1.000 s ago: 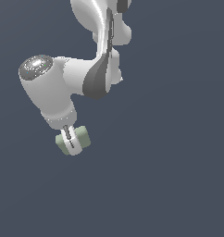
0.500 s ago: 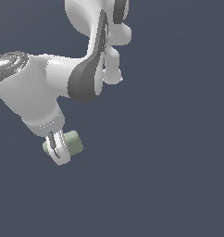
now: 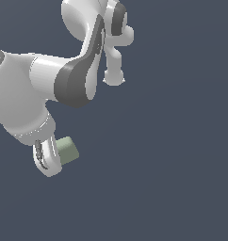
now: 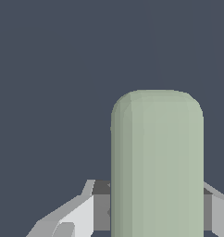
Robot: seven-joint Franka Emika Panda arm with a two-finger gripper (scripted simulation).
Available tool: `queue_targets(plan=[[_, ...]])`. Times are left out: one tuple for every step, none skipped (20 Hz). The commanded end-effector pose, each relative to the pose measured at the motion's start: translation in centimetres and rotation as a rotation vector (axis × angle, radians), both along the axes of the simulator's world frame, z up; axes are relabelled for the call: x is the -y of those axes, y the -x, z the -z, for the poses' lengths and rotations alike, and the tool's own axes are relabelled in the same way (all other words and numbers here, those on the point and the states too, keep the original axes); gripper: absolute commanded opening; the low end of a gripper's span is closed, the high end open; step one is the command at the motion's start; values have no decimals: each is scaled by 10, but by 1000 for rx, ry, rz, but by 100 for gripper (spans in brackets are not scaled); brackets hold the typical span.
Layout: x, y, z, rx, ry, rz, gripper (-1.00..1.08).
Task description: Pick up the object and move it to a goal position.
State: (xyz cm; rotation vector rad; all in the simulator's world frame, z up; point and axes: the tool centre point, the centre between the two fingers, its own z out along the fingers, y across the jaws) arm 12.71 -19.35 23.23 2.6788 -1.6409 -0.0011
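Plain dark grey-blue background fills both views. Compared with half a second before, the arm [image 3: 64, 84] has moved toward 8 o'clock in the exterior view. The hand [image 3: 57, 157] remains closed on the sage-green block [image 3: 68, 149], its fingers [image 4: 81, 215] pressing both sides.

A flat, matte, dark slate-blue surface [image 3: 172, 188] spreads evenly all around the small pale sage-green rounded block [image 3: 69, 149]; whether they touch cannot be told.

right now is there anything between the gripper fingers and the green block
Nothing; in the wrist view the block sits directly between the gripper fingers, held with no visible gap.
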Motion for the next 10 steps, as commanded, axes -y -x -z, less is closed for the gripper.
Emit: queue_targets(plan=[[3, -4, -3, 1, 0, 0, -100], [3, -6, -4, 1, 0, 0, -100], [4, -7, -4, 1, 0, 0, -100], [5, -8, -5, 1, 0, 0, -100], [5, -9, -6, 1, 0, 0, -100], [6, -10, -6, 1, 0, 0, -100], [7, -11, -6, 1, 0, 0, -100], [7, -11, -7, 1, 0, 0, -100], [7, -12, -7, 1, 0, 0, -100], [7, -12, -7, 1, 0, 0, -100]])
